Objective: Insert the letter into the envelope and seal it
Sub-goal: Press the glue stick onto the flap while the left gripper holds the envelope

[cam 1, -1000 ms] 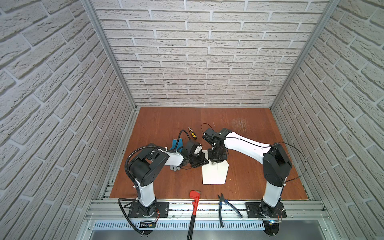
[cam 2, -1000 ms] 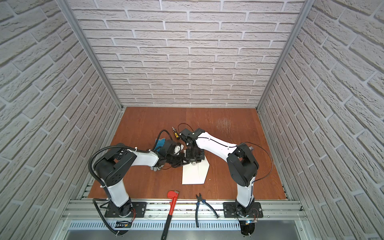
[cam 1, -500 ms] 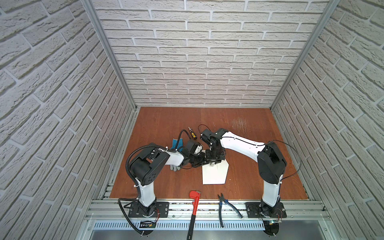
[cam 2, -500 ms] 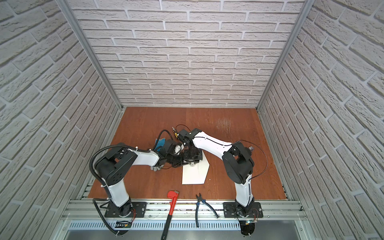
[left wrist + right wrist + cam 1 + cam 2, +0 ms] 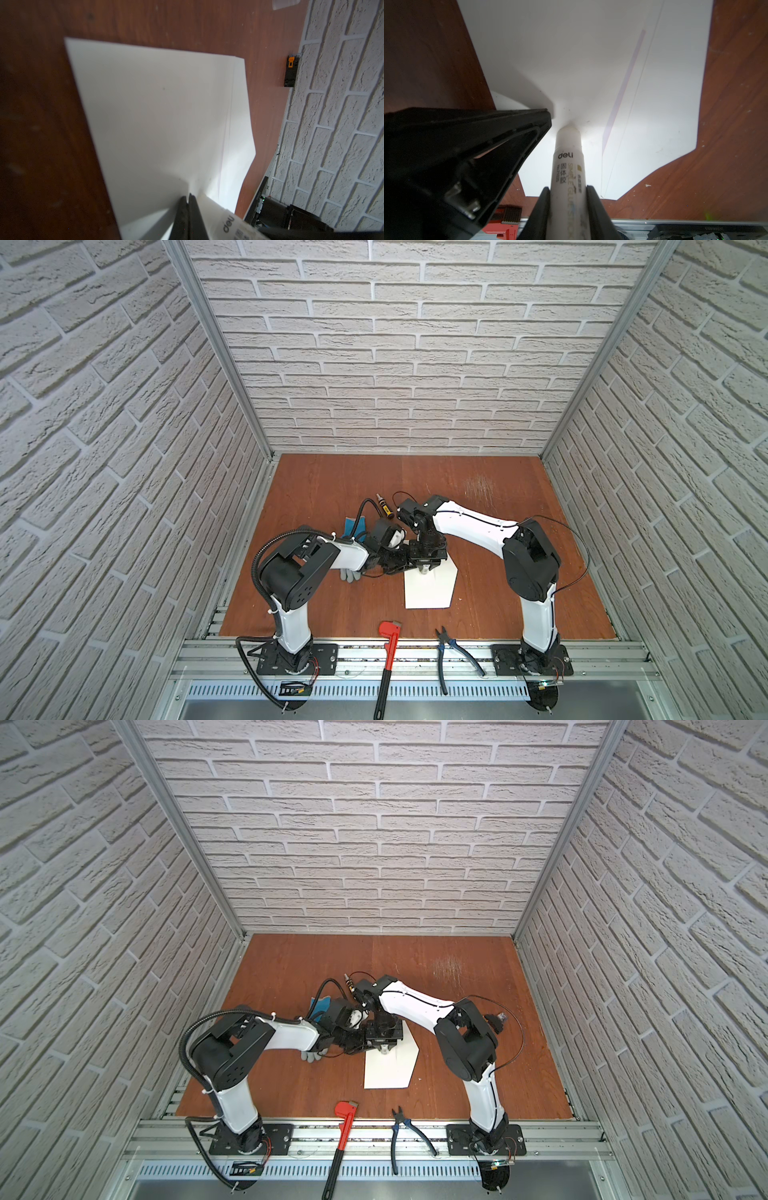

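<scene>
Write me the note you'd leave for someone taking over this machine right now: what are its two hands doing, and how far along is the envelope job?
The left hand is shut, with its tips down on the envelope; I cannot tell whether it pinches any paper.
The right hand is shut on the glue stick, whose tip touches the envelope body.
The envelope lies flat on the table, and its flap looks open.
The letter is not in sight and is probably already inside.
Left to do: finish gluing, fold the flap over and press it shut.
</scene>
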Controlling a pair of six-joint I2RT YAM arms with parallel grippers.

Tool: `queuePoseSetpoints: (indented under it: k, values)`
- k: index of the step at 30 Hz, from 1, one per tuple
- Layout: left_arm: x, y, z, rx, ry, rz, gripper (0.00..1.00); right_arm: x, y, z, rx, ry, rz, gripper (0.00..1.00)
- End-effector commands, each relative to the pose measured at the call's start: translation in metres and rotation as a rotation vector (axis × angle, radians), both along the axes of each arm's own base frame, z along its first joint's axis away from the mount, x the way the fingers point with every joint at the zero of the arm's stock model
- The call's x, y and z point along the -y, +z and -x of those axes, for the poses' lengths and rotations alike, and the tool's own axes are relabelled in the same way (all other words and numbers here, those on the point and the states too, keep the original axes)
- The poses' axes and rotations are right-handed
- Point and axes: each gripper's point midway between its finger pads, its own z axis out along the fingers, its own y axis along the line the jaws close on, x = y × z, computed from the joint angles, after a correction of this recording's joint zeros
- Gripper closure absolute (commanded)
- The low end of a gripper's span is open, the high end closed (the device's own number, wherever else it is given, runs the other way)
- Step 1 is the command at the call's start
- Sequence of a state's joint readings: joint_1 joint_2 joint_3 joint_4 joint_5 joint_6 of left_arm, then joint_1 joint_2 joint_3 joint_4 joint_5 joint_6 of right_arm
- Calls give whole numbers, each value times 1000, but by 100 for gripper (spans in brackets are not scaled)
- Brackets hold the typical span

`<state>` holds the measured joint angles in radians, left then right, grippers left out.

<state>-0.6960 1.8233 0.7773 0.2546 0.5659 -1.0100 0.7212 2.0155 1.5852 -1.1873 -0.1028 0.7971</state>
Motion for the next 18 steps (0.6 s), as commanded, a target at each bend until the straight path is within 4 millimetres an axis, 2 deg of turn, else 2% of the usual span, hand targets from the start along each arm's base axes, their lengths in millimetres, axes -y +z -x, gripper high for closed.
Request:
queuePoseSetpoints:
  k: [1, 18]
  values:
    - [-19, -29, 14, -75, 5, -110, 100, 23, -19, 2, -39, 2, 124, 95]
    - [-34, -42, 16, -107, 10, -197, 100, 52, -28, 7, -82, -33, 212, 95]
